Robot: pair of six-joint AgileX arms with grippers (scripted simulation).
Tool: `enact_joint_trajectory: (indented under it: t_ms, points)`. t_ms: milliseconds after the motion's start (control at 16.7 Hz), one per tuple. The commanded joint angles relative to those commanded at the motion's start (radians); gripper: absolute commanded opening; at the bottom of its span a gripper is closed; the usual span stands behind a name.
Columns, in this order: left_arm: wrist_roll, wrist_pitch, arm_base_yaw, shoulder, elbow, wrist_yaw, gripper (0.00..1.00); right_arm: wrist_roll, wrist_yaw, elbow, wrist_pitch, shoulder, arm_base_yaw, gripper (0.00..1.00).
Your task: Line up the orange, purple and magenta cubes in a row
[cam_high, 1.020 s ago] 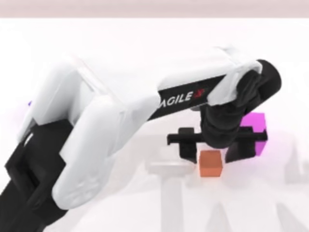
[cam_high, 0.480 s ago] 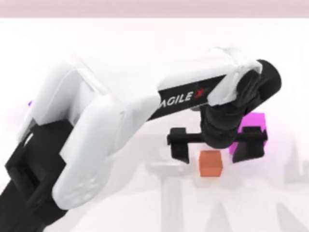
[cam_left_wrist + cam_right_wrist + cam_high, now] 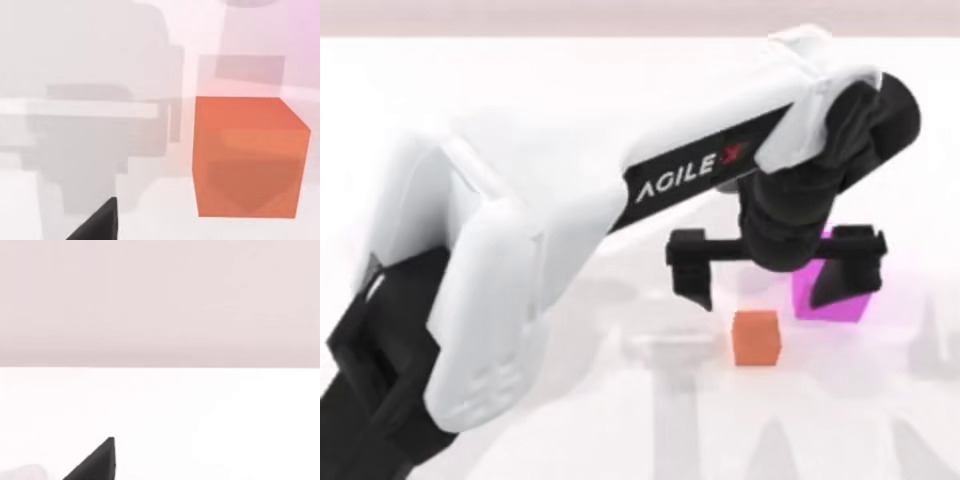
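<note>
L arm reaches in from the near-left corner of the table (image 3: 570,420) and stretches across to the right half, white links w/ the AGILE lettering on the forearm. Its black wrist hangs over the right-centre area. Left gripper (image 3: 775,280) is spread wide, fingers apart, nothing between them: one finger (image 3: 692,272) sits left of the orange cube, the other is in front of the magenta cube from the top cam.

Orange cube (image 3: 756,337) sits on the table just near-side of the gripper, free of both fingers, resting flat. L wrist cam shows the same orange cube (image 3: 247,157) alone on the white surface, w/ one dark fingertip (image 3: 97,225) at the frame edge, well apart from it.

Magenta cube (image 3: 845,300) is just right of and slightly farther than the orange one, partly hidden by the gripper's right finger; can't tell if the two cubes touch. Purple cube not seen in any view.

R arm is not visible in the top cam. R wrist cam gives only bare table, a pale backdrop and one dark fingertip (image 3: 97,462); can't tell the R gripper's state.
</note>
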Motion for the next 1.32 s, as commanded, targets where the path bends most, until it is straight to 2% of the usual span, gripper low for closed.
enact_joint_trajectory:
  t_ms: [180,420,660,900,1320]
  points:
    - [0.000,-0.062,0.005,-0.008,0.061,0.000,1.00,0.000,0.000,0.000,0.000,0.000,0.000,1.00]
    - [0.001,-0.060,0.000,-0.006,0.060,0.000,1.00,0.000,0.000,0.000,0.000,0.000,0.000,1.00]
    - [0.106,-0.050,0.055,-0.017,0.036,0.001,1.00,0.000,0.000,0.000,0.000,0.000,0.000,1.00]
    - [0.353,-0.024,0.189,-0.050,-0.027,0.005,1.00,0.000,0.000,0.000,0.000,0.000,0.000,1.00]
    - [0.937,0.037,0.510,-0.133,-0.202,0.016,1.00,0.000,0.000,0.000,0.000,0.000,0.000,1.00]
